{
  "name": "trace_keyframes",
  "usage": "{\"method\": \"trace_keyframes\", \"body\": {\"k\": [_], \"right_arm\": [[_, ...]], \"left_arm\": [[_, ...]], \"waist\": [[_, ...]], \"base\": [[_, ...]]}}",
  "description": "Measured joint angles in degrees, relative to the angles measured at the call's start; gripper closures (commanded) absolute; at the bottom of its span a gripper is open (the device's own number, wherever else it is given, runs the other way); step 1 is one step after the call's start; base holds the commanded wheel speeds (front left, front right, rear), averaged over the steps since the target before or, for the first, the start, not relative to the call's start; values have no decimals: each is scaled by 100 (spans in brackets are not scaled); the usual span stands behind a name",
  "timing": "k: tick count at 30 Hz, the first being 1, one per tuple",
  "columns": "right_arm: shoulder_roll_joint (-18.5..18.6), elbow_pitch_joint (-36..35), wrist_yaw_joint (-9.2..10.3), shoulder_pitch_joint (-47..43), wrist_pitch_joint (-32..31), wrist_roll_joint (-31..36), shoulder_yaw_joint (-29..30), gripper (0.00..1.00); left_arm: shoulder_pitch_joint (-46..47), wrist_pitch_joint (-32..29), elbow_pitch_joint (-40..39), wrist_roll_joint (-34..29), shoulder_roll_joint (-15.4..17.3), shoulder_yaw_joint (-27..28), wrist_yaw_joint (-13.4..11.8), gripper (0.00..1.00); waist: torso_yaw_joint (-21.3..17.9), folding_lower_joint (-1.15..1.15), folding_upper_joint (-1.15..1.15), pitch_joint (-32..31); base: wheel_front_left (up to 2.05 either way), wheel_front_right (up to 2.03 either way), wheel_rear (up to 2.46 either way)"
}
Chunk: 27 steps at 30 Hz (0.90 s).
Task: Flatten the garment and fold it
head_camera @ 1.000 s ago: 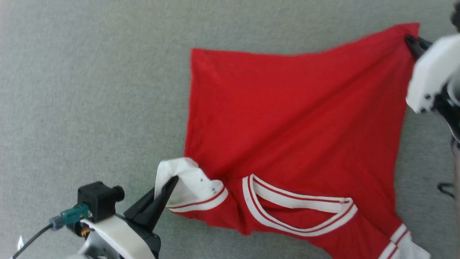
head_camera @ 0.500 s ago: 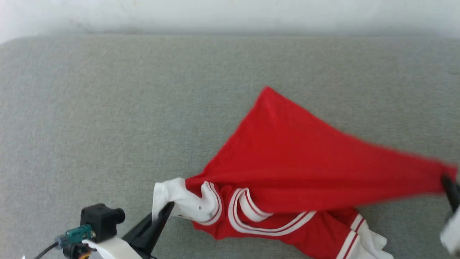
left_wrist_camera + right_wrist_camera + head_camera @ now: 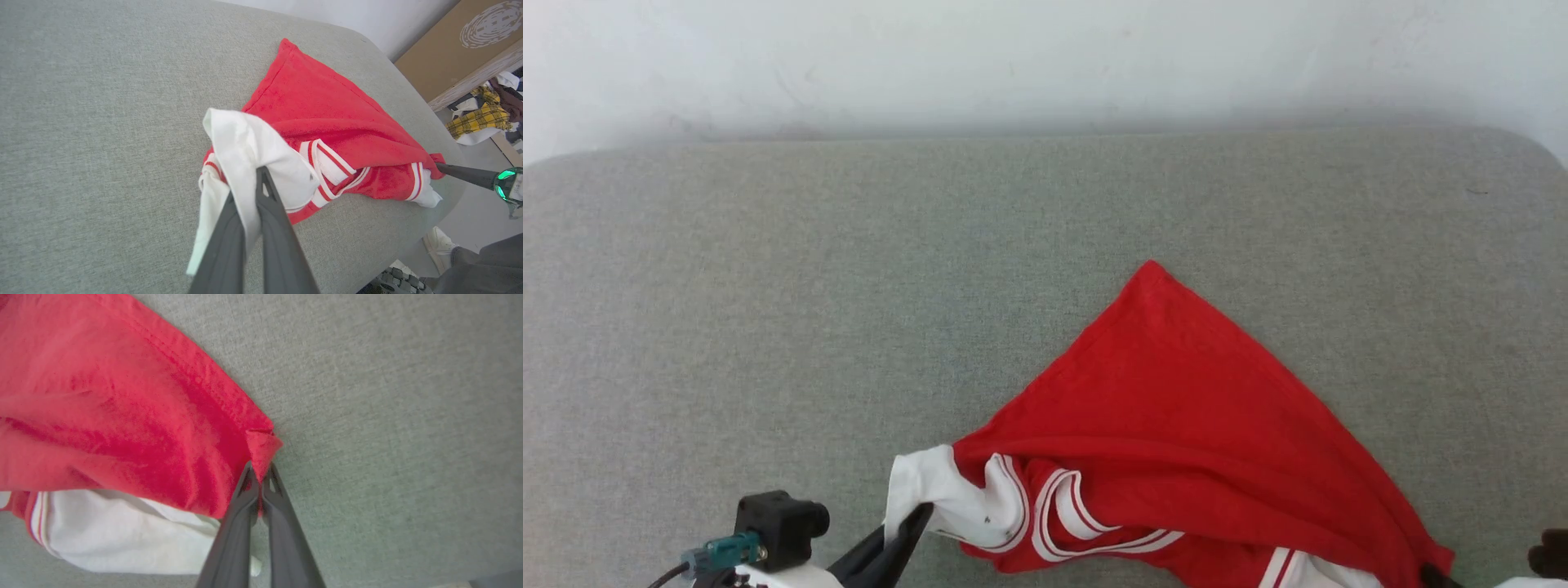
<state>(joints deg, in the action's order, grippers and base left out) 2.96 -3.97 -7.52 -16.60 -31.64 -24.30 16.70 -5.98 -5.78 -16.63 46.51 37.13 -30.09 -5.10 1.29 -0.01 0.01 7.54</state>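
Observation:
The garment (image 3: 1176, 408) is a red shirt with white sleeves and striped collar, lying bunched in a triangle near the front of the grey table (image 3: 768, 310). My left gripper (image 3: 919, 516) is shut on the white sleeve (image 3: 249, 143) at the shirt's left end; in the left wrist view the cloth runs between the fingers (image 3: 267, 204). My right gripper (image 3: 259, 467) is shut on a red hem corner (image 3: 261, 447), pulled over the other white sleeve (image 3: 122, 531). The right gripper (image 3: 441, 166) pinches the garment (image 3: 327, 106) at the table's front edge. The print is hidden.
A white wall (image 3: 1045, 57) runs behind the table's far edge. In the left wrist view a cardboard box (image 3: 457, 45), a pile of clothes (image 3: 486, 114) on the floor and a person's shoe (image 3: 439, 247) lie beyond the table's rounded corner.
The right gripper has dragged its red hem corner from the far right down to the front, folding the spread shirt into a triangle. The head camera tilted up. The left gripper kept its hold.

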Motion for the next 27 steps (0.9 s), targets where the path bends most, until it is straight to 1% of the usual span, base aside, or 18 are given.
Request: {"method": "trace_keyframes", "body": {"k": [1,2,3,4,7,9,12,15,18,20,22,23,25,27], "right_arm": [[-4,176,0,64,151,3,-52,100],[-9,326,0,146,296,43,-75,97],[-2,445,0,225,393,115,-99,57],[-5,535,0,302,483,160,-115,0],[-3,544,0,494,619,185,-125,0],[-14,253,0,547,587,302,-85,0],[-14,-624,0,698,377,467,86,0],[10,-1629,0,1087,64,846,171,0],[71,-2178,0,1811,-222,1040,14,0],[226,-2226,0,2322,-431,1201,-283,0],[281,-2060,0,2831,-603,1265,-557,0],[383,-1887,0,3054,-714,1352,-764,0],[410,-1472,0,3466,-887,1380,-1069,0],[521,-960,-2,3823,-1102,1484,-1405,0]], "left_arm": [[2,-23,18,0,-3,-14,1,100],[4,-35,36,0,-7,-21,1,100],[15,-43,51,0,-12,-31,4,100],[32,-59,59,0,-15,-42,10,100],[89,-60,73,0,-43,-53,32,100],[129,-59,83,-2,-60,-65,53,100],[209,-56,85,-21,-68,-71,66,100],[336,-41,77,-70,-74,-80,114,100],[501,-14,55,-127,-91,-83,160,100],[616,21,26,-171,-100,-89,210,100],[725,27,-4,-209,-120,-102,258,100],[790,33,-18,-238,-140,-116,291,100],[912,51,-26,-301,-185,-149,352,100],[1033,76,-20,-336,-238,-181,409,100]], "waist": [[-8,0,0,-19],[-18,0,0,-30],[-25,0,0,-37],[-25,1,0,-40],[-15,1,0,-25],[-5,1,0,7],[15,1,0,85],[49,1,0,198],[96,1,0,348],[134,1,0,467],[180,1,0,597],[209,1,0,668],[271,2,0,809],[349,2,0,952]], "base": [[0,0,0],[0,0,0],[0,0,0],[0,0,0],[0,0,0],[0,0,0],[0,0,0],[0,0,0],[0,0,0],[0,0,0],[0,0,0],[0,0,0],[0,0,0],[0,0,0]]}}
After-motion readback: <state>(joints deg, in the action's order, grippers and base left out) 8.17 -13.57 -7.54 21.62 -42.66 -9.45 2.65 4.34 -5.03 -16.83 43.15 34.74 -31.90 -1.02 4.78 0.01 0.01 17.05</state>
